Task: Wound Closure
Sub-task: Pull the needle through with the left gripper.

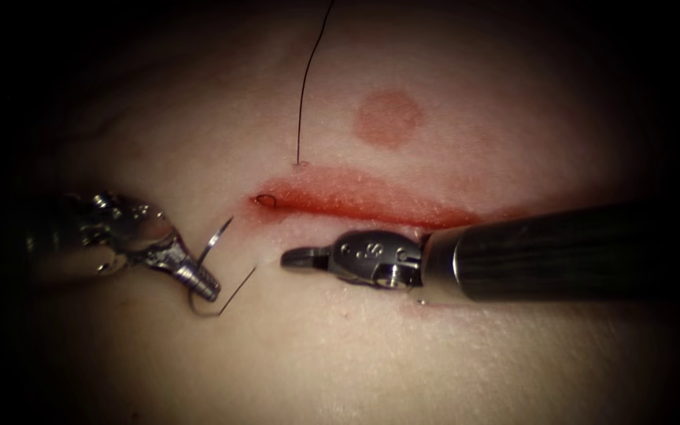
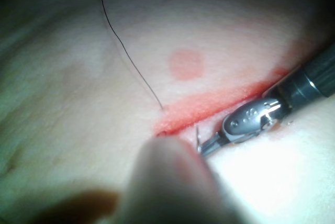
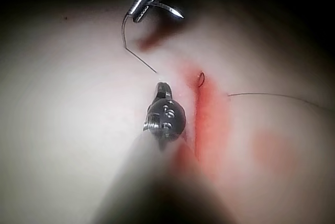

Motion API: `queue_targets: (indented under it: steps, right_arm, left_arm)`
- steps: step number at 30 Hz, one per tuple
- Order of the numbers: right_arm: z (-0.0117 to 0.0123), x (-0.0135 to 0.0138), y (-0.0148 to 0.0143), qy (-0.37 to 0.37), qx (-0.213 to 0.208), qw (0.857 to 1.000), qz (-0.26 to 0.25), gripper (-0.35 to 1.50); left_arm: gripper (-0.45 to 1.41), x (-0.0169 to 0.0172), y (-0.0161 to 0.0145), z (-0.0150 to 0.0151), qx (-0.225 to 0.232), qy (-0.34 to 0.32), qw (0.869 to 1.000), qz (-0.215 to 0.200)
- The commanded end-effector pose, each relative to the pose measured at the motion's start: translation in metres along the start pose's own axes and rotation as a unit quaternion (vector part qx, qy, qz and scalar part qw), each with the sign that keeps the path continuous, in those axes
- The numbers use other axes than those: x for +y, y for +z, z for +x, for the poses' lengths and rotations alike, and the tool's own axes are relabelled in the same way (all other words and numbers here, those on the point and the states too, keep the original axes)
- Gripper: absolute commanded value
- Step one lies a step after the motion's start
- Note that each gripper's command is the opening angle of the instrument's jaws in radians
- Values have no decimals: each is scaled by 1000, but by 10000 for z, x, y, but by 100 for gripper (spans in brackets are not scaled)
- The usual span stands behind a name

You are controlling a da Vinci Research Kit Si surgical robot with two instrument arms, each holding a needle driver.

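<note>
The tissue (image 1: 403, 346) is a pale, smooth slab lit at the centre and falling into darkness at the frame edges, with a horizontal cut (image 1: 371, 206) across the middle of the endoscope view, lined with red fluid (image 1: 332, 189); a round reddish mark (image 1: 388, 118) sits above the cut, right of centre. A strand of thread (image 1: 305, 86) runs down from the top edge and enters the tissue just above the cut's left end, and a small dark loop of thread shows at that left end. The left tool (image 1: 202, 282) reaches in from the left edge at mid-height, angled down and to the right, its jaws clamped together on the needle (image 1: 216, 238), gripping it near the tail end so that the free curve rises up and to the right, clear of the tissue; thread trails from below the jaws back towards the tissue near the right tool. The right tool (image 1: 297, 256) lies almost level from the right edge, just below the cut, pointing left, jaws together and holding nothing.
</note>
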Motion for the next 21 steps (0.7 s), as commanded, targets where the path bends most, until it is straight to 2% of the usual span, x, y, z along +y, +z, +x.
queue_targets:
  steps: [1,5,9,11,16,19,21]
  right_arm:
    - [-4,-4,8,0,1,1000,2,-35]
    - [-5,-4,9,0,0,1000,4,-35]
    - [-9,-2,12,-2,-3,1000,4,-35]
    - [-12,-1,14,-2,-3,1000,3,-35]
    - [-13,-1,14,-3,-4,1000,5,-35]
    - [-13,-2,14,-4,-5,1000,4,-35]
    - [-14,-2,14,-4,-5,1000,4,-35]
  left_arm:
    - [-35,0,1,6,5,-3,1000,-2]
    - [-35,16,-4,11,12,-5,1000,-2]
    - [-35,41,-7,17,22,39,999,-2]
    - [-35,59,-11,22,34,86,996,-2]
    - [-35,85,-24,32,54,130,990,15]
    - [-35,98,-38,41,84,178,980,32]
    - [-35,102,-46,47,112,225,967,52]
